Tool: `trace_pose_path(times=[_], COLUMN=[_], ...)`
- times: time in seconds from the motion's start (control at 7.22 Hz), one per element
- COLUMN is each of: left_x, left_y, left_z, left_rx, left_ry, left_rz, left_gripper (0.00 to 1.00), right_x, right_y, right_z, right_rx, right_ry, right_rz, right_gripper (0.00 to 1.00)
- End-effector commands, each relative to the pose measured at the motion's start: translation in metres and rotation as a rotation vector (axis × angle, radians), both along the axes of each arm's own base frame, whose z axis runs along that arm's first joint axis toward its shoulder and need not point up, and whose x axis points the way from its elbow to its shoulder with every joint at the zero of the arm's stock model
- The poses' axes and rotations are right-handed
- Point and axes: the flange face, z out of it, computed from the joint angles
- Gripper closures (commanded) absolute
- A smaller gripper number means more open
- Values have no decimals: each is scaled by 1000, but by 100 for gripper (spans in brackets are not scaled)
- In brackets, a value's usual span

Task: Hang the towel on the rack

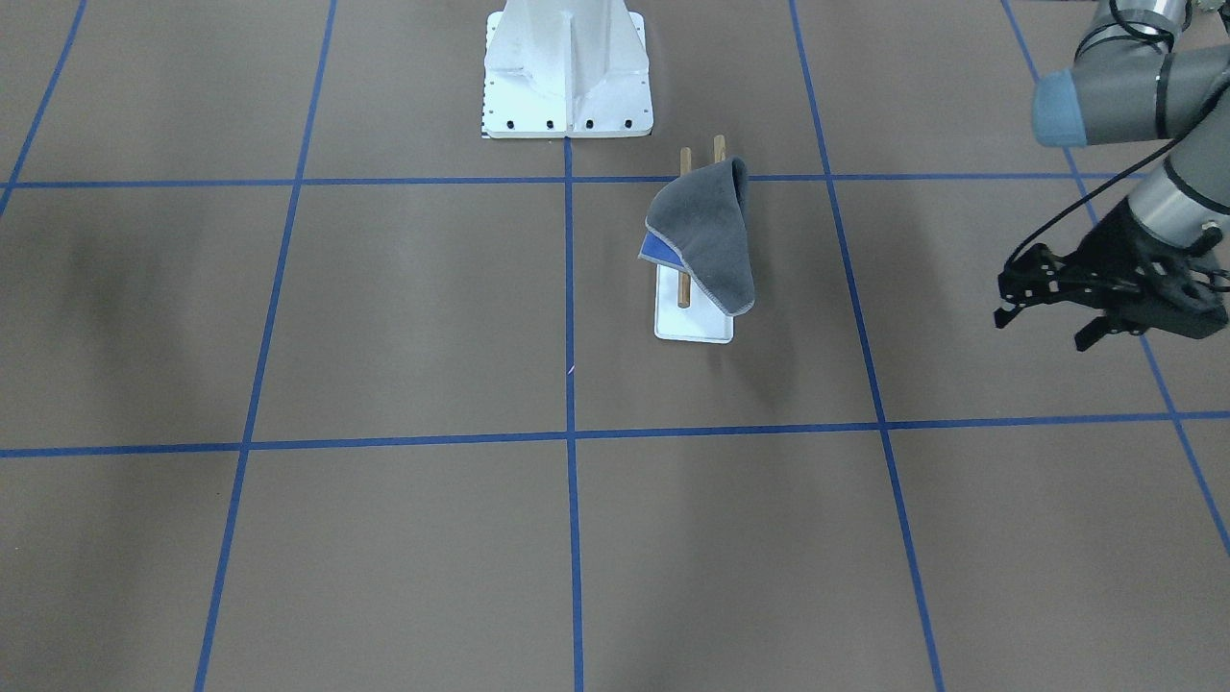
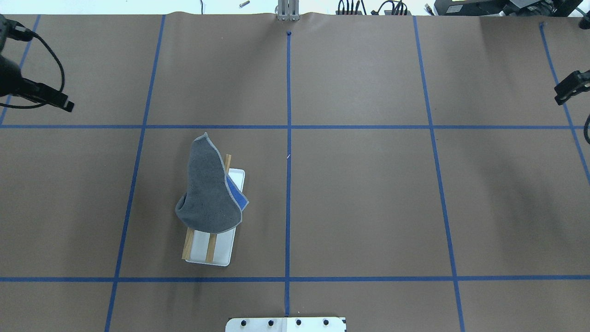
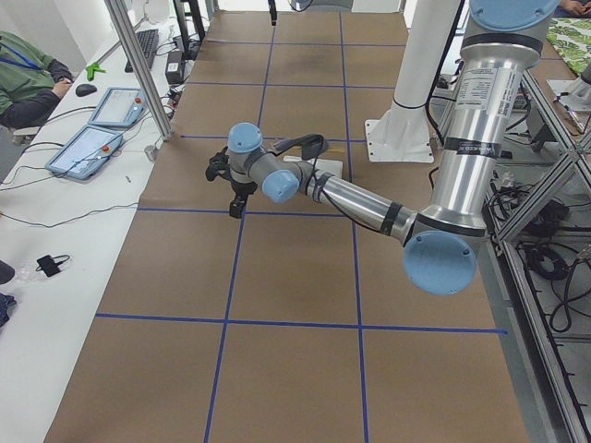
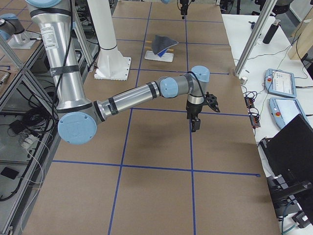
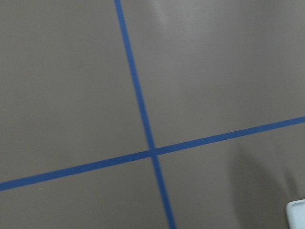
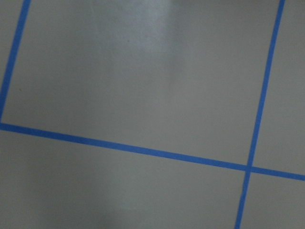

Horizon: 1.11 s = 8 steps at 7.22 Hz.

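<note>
The dark grey towel (image 1: 706,231) lies draped over the rack's two wooden rods (image 2: 211,246), with a blue corner of its underside showing; it also shows in the overhead view (image 2: 207,193). The rack's white base (image 1: 692,329) rests on the table left of the centre line in the overhead view. My left gripper (image 1: 1045,330) is open and empty, far from the rack at the table's left side. My right gripper (image 2: 570,87) is at the far right edge, only partly in view; it is open.
The white metal pedestal (image 1: 567,77) with bolt holes stands at the robot's side of the table, close behind the rack. Brown paper with blue tape grid lines (image 2: 288,138) covers the table. An operator sits by tablets (image 3: 92,148) off the far side.
</note>
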Motion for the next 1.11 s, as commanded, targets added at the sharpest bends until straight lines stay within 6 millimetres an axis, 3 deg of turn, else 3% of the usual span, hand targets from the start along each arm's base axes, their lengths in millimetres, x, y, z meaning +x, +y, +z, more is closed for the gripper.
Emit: trace_pose_path(times=[0.0, 0.14, 0.28, 0.42, 0.55, 0.69, 0.83, 0.97], left_x=[-120, -181, -216, -240, -251, -250, -250, -275], left_y=[-18, -21, -19, -11, 2, 40, 50, 55], left_z=[67, 109, 142, 159, 173, 207, 227, 233], left_rx=[-13, -4, -5, -26, -40, -82, -111, -106], left_ry=[-127, -152, -162, -162, -163, -162, -167, -159], left_rz=[68, 82, 94, 73, 63, 66, 67, 17], left_gripper=[2, 2, 2, 2, 2, 2, 2, 2], right_x=[52, 76, 100, 113, 118, 119, 119, 120], right_y=[24, 36, 51, 69, 88, 99, 102, 105], right_z=[41, 56, 72, 93, 114, 124, 128, 129], right_rx=[-18, -20, -37, -76, -95, -110, -122, -127], right_ry=[-8, -32, -39, -32, -24, -25, -21, -19], right_rz=[-13, -18, 4, 26, 2, -8, -2, 1], right_gripper=[0, 0, 0, 0, 0, 0, 0, 0])
